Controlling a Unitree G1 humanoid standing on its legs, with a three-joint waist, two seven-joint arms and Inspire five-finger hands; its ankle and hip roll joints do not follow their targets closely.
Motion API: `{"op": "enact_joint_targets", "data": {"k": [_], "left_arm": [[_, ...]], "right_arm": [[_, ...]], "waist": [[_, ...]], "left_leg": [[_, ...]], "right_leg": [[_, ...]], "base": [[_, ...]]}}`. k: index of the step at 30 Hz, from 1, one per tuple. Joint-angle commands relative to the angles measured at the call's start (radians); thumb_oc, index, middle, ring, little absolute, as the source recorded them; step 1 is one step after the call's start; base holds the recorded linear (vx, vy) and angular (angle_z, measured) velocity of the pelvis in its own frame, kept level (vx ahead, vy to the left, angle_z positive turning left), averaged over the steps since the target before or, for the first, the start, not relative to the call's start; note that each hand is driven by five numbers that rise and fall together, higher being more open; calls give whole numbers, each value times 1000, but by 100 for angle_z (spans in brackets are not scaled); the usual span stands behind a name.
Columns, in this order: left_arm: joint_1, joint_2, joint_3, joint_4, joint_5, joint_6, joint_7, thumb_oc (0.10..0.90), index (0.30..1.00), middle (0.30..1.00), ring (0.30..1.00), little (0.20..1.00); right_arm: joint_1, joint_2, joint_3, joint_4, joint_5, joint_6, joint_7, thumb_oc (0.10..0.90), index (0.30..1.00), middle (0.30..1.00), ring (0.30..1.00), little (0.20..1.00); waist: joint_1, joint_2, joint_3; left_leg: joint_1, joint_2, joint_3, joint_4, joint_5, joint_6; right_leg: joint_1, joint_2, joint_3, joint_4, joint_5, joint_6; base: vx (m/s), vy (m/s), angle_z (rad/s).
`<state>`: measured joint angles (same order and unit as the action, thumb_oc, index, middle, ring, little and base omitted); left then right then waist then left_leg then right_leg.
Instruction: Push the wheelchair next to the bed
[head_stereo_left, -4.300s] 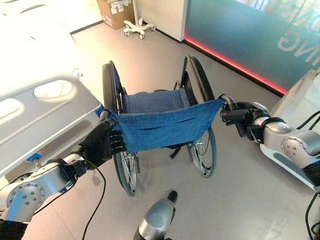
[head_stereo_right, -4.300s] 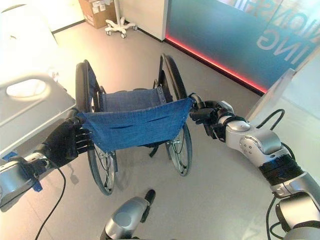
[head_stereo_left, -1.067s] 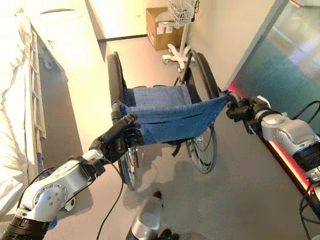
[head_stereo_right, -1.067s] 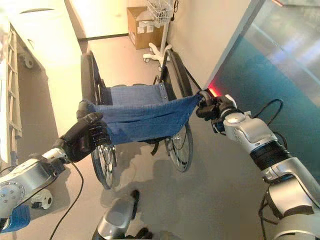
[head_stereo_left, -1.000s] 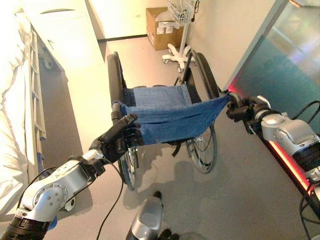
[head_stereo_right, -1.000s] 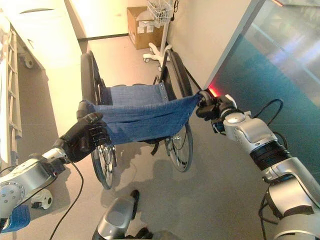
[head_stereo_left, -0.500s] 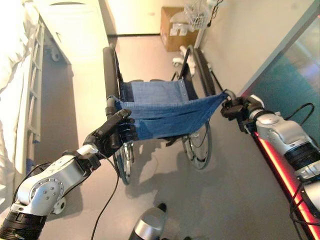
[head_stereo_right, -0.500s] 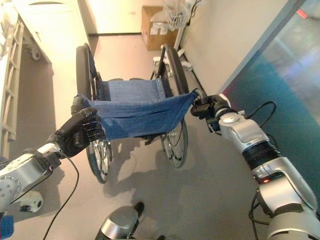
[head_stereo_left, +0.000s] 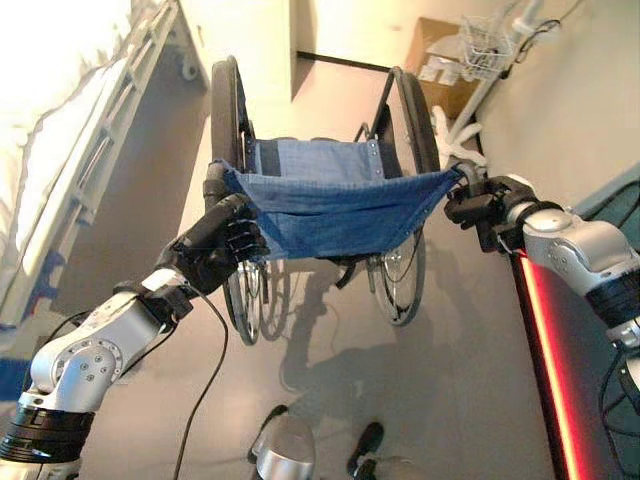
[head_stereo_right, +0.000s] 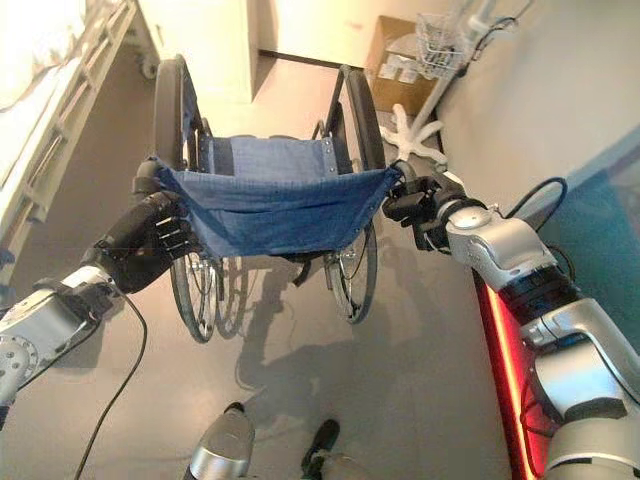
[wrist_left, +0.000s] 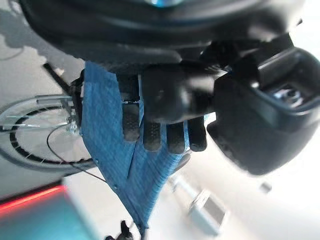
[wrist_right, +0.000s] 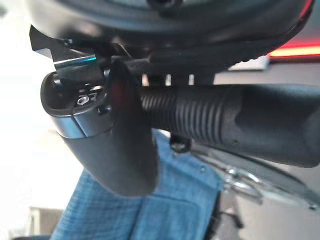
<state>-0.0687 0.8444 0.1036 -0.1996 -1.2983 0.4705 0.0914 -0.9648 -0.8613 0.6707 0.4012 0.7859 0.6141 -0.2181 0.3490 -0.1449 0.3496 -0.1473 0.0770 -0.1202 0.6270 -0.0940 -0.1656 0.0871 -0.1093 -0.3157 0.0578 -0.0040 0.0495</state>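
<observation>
Your left hand (head_stereo_left: 215, 250) and right hand (head_stereo_left: 478, 205) gripped the wheelchair (head_stereo_left: 330, 205) handles; uneven pushing risked veering from the bed (head_stereo_left: 60, 130).

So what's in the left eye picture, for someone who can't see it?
A robot's left hand and right hand grip a wheelchair's push handles from behind. A bed runs along the left; a cardboard box sits ahead.

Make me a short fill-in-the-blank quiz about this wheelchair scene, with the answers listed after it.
1. Both hands grip the push handles of the ____.
2. The wheelchair's fabric back is ____ in colour.
3. The bed lies on the robot's ____ side.
4. The left hand has its fingers ____ round its handle, as does the right hand.

Answers: wheelchair; blue; left; curled
</observation>
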Motion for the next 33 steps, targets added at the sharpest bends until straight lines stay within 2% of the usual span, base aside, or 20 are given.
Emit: {"op": "enact_joint_targets", "data": {"k": [1, 3, 4, 5, 9, 10, 13, 16, 18, 19, 20, 21, 22, 23, 24, 25, 27, 28, 29, 33], "left_arm": [[9, 24, -8, -158, -19, -131, -4, 400, 300, 300, 300, 300], [9, 9, -11, -157, -7, -140, 3, 400, 300, 300, 300, 300], [9, -7, -9, -154, 7, -138, 5, 400, 300, 300, 300, 300], [11, -22, -8, -136, 29, -142, 0, 400, 300, 300, 300, 300], [-1, -23, -16, -123, 41, -141, -12, 400, 300, 300, 300, 300], [-4, -21, -18, -116, 52, -137, -42, 400, 300, 300, 300, 300], [8, -17, -2, -103, 92, -124, -118, 400, 300, 300, 300, 300], [9, 0, 18, -77, 138, -131, -162, 400, 300, 300, 300, 300], [8, 5, 25, -71, 149, -136, -163, 400, 300, 300, 300, 300], [2, 11, 35, -65, 160, -143, -143, 400, 300, 300, 300, 300], [-13, 26, 48, -47, 149, -158, -98, 400, 300, 300, 300, 300], [-16, 29, 50, -42, 146, -161, -92, 400, 300, 300, 300, 300], [-32, 46, 60, -18, 138, -178, -72, 400, 300, 300, 300, 300], [-38, 51, 62, -10, 136, -183, -68, 400, 300, 300, 300, 300], [-67, 81, 68, 15, 129, -196, -59, 400, 300, 300, 300, 300], [-79, 96, 70, 19, 126, -204, -47, 400, 300, 300, 300, 300], [-105, 119, 64, 26, 118, -216, -24, 400, 300, 300, 300, 300], [-123, 139, 63, 37, 89, -214, -3, 400, 300, 300, 300, 300], [-159, 174, 66, 69, 34, -218, 29, 400, 300, 300, 300, 300], [-209, 205, 52, 107, -33, -240, 51, 400, 300, 300, 300, 300]], "right_arm": [[-97, 47, 12, -234, 20, -189, 142, 400, 300, 300, 300, 300], [-85, 63, 9, -245, 8, -196, 138, 400, 300, 300, 300, 300], [-82, 80, 9, -250, -2, -196, 131, 400, 300, 300, 300, 300], [-85, 115, 15, -255, -19, -189, 120, 400, 300, 300, 300, 300], [-92, 159, 16, -252, -45, -161, 95, 400, 300, 300, 300, 300], [-97, 185, 11, -229, -49, -153, 71, 400, 300, 300, 300, 300], [-107, 211, -5, -190, -44, -144, 35, 400, 300, 300, 300, 300], [-112, 221, -11, -159, -29, -159, 29, 400, 300, 300, 300, 300], [-111, 224, -13, -154, -26, -162, 30, 400, 300, 300, 300, 300], [-108, 226, -17, -140, -18, -172, 40, 400, 300, 300, 300, 300], [-101, 225, -20, -126, -25, -189, 60, 400, 300, 300, 300, 300], [-99, 225, -21, -124, -29, -193, 64, 400, 300, 300, 300, 300], [-88, 224, -29, -124, -43, -202, 79, 400, 300, 300, 300, 300], [-85, 224, -32, -125, -47, -203, 83, 400, 300, 300, 300, 300], [-75, 213, -45, -126, -46, -214, 99, 400, 300, 300, 300, 300], [-73, 203, -48, -129, -42, -218, 106, 400, 300, 300, 300, 300], [-66, 182, -50, -142, -36, -218, 113, 400, 300, 300, 300, 300], [-57, 171, -57, -149, -41, -214, 119, 400, 300, 300, 300, 300], [-46, 149, -67, -163, -52, -204, 137, 400, 300, 300, 300, 300], [-34, 115, -85, -188, -64, -193, 151, 400, 300, 300, 300, 300]], "waist": [[-14, -31, -120], [-12, -31, -110], [2, -27, -102], [25, -20, -98], [53, -1, -102], [85, 13, -99], [115, 25, -102], [128, 21, -118], [130, 14, -124], [140, -3, -136], [146, -18, -145], [145, -19, -145], [137, -17, -147], [137, -12, -150], [129, -18, -150], [123, -22, -152], [97, -23, -156], [83, -21, -158], [61, -6, -161], [19, 36, -144]], "left_leg": [[-22, 91, 65, -93, 153, 114], [-60, 82, 74, -12, 152, 119], [-69, 41, 60, 6, 116, 133], [-59, -37, 67, -46, 81, 151], [-78, -91, 127, -193, 109, 129], [-116, -130, 185, -295, 145, 122], [-168, -164, 321, -416, 211, 135], [-169, -184, 366, -448, 178, 179], [-161, -192, 358, -450, 150, 196], [-146, -216, 326, -447, 104, 230], [-126, -242, 306, -453, 72, 273], [-120, -244, 304, -455, 68, 280], [-98, -247, 288, -466, 64, 291], [-100, -231, 299, -472, 88, 290], [-87, -236, 271, -473, 90, 288], [-86, -240, 260, -468, 91, 289], [-86, -245, 241, -451, 93, 284], [-92, -246, 231, -442, 95, 277], [-106, -238, 216, -414, 96, 259], [-98, -209, 166, -382, 98, 219]], "right_leg": [[-50, 7, -48, 31, -11, 22], [-41, 25, -64, 33, -17, 4], [-31, 35, -64, 34, -18, 3], [-17, 55, -72, 33, -20, 6], [35, 99, -114, 21, -51, 0], [84, 135, -137, 14, -78, -6], [149, 206, -178, 23, -129, -29], [159, 247, -196, 103, -197, -56], [157, 243, -193, 133, -216, -56], [167, 234, -181, 183, -211, -37], [162, 208, -169, 303, -119, 38], [156, 203, -164, 338, -97, 55], [127, 187, -145, 453, -24, 114], [115, 193, -156, 462, 5, 107], [95, 181, -123, 529, 92, 172], [85, 177, -97, 551, 144, 195], [61, 165, -32, 524, 163, 196], [65, 146, -15, 481, 124, 180], [84, 92, -12, 362, 23, 128], [63, 62, 1, 175, -87, 67]], "base": [[83, -370, 45], [71, -236, 17], [165, -229, 1], [200, -242, -1], [240, -171, 2], [372, -220, 25], [394, -266, 26], [390, -192, 25], [319, -62, 13], [407, 31, 30], [434, 44, 25], [375, 85, 6], [149, 12, 1], [267, -7, 17], [210, -43, 50], [323, -31, 64], [255, -47, 44], [292, -85, 24], [234, -81, 27], [159, -138, 50]]}}
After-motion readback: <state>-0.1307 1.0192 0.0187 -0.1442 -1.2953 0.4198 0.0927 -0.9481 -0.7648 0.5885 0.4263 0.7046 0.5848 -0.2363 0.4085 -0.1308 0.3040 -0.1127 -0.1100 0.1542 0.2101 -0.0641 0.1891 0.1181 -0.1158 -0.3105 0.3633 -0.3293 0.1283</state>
